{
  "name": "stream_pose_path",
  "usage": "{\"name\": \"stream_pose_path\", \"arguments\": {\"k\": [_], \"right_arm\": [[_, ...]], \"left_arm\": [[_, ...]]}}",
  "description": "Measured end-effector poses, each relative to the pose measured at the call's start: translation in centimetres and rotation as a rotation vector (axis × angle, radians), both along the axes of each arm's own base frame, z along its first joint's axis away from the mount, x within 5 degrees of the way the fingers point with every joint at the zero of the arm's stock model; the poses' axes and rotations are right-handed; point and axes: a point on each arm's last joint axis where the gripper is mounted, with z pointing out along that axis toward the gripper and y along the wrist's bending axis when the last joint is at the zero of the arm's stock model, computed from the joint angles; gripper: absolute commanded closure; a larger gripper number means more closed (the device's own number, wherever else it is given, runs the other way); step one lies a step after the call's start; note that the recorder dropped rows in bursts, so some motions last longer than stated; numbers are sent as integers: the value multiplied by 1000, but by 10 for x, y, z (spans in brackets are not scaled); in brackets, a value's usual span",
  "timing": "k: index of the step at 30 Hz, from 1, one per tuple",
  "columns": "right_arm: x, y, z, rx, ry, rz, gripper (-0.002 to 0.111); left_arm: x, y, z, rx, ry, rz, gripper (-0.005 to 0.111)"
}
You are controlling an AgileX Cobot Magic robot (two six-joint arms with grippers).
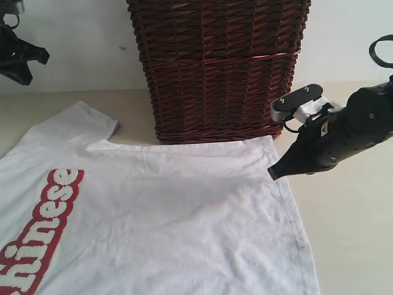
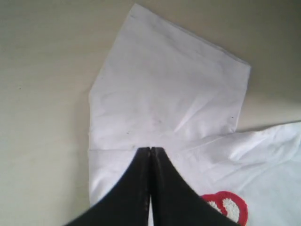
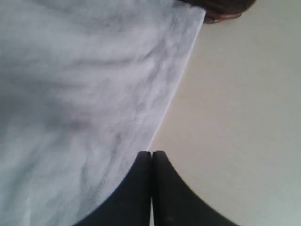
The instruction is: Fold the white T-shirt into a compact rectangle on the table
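Note:
The white T-shirt (image 1: 184,209) lies spread flat on the table (image 1: 350,246), with the red-outlined lettering (image 1: 46,221) at the lower left. My right gripper (image 1: 272,174) is shut with nothing between its jaws. Its tip hangs right at the shirt's right-hand hem edge (image 3: 162,117), near the corner by the basket. In the right wrist view the right gripper (image 3: 151,153) points along that edge. My left gripper (image 2: 150,149) is also shut and empty, and hovers above the seam of the spread sleeve (image 2: 164,94). A dark part of the left arm (image 1: 15,52) shows at the exterior view's top left.
A tall dark brown wicker basket (image 1: 221,67) stands at the back, touching the shirt's far edge; its base (image 3: 221,9) shows in the right wrist view. Bare beige tabletop (image 2: 42,94) lies beyond the sleeve and to the right of the hem (image 3: 244,117).

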Motion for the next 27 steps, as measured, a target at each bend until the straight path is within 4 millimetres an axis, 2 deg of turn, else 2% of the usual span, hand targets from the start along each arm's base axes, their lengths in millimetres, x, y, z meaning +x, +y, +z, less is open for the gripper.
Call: {"name": "stream_pose_path", "arguments": {"k": [5, 12, 16, 20, 24, 27], "right_arm": [[10, 6, -26, 2, 102, 5, 108], [-1, 10, -30, 2, 255, 91, 108], [-13, 14, -13, 60, 354, 105, 108], [-30, 16, 0, 94, 363, 109, 108], [-53, 24, -6, 84, 384, 142, 108], [-61, 31, -13, 72, 382, 167, 108]], "left_arm": [[-27, 2, 24, 9, -22, -6, 107], [-47, 20, 53, 22, -66, 35, 107], [-49, 24, 56, 35, -72, 43, 107], [-49, 25, 54, 35, -75, 44, 107], [-48, 25, 53, 35, -79, 45, 107], [-48, 25, 53, 33, -84, 46, 107]]}}
